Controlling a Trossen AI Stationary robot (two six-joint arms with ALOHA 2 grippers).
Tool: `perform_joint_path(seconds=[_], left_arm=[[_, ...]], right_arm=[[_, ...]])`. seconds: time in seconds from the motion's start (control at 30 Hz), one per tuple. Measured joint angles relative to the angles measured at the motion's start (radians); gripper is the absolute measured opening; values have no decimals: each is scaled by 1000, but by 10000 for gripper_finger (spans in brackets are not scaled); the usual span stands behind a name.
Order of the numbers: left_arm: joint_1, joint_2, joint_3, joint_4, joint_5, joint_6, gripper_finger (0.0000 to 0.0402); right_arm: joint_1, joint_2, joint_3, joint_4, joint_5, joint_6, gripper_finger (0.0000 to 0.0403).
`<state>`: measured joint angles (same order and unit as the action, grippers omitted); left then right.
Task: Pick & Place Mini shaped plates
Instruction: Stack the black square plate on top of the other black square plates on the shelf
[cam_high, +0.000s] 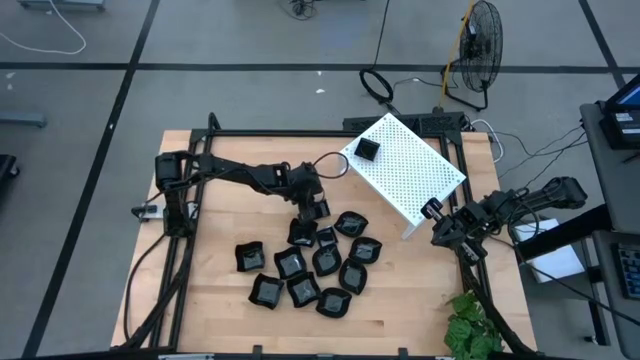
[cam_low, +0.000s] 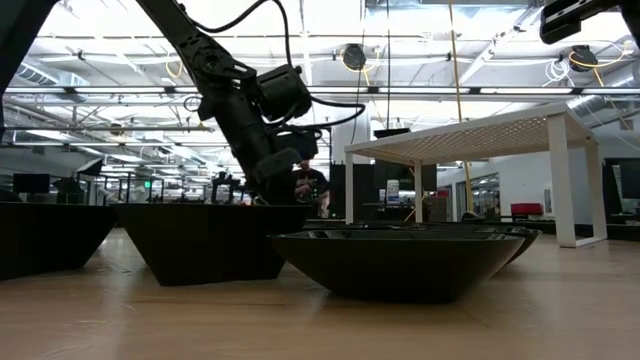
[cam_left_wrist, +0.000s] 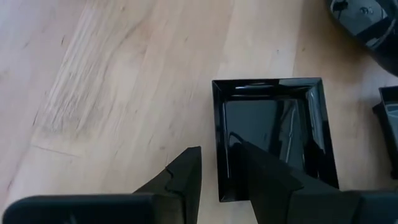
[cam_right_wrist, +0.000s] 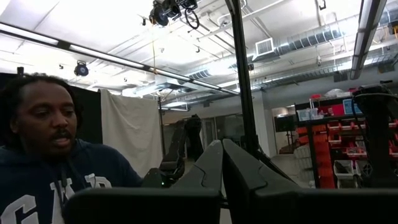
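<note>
Here your left gripper is open around the near rim of a square plate, one finger inside, one outside, at the edge of the plate cluster nearest the white rack. You're mid-pick, so next close and lift straight up, then carry toward the rack. Your right gripper, shut and empty, waits beside the rack.

We see big black plates close up on the wooden table. A dark arm reaches down behind them, maybe touching one. A white rack stands on the right.
</note>
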<state>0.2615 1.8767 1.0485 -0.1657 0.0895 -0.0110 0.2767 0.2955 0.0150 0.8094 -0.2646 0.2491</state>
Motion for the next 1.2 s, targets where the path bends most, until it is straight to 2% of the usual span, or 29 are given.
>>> perform_joint_path(seconds=[0.17,0.4,0.57,0.67,0.93,1.03,1.2], left_arm=[[0,0,0,-3,0,5,92],[3,0,0,2,1,-1,9],[6,-2,2,-1,0,-18,16],[5,-24,8,-7,0,-31,6],[14,-205,25,-6,-55,-167,5],[25,-296,27,51,-98,-236,6],[51,-376,27,333,-183,-315,4]], right_arm=[[0,0,0,1,0,0,0],[0,0,0,1,0,0,0],[0,0,0,1,0,0,0],[0,0,0,1,0,0,0],[0,0,0,1,0,0,0],[0,0,0,1,0,0,0],[0,0,0,0,0,0,0]])
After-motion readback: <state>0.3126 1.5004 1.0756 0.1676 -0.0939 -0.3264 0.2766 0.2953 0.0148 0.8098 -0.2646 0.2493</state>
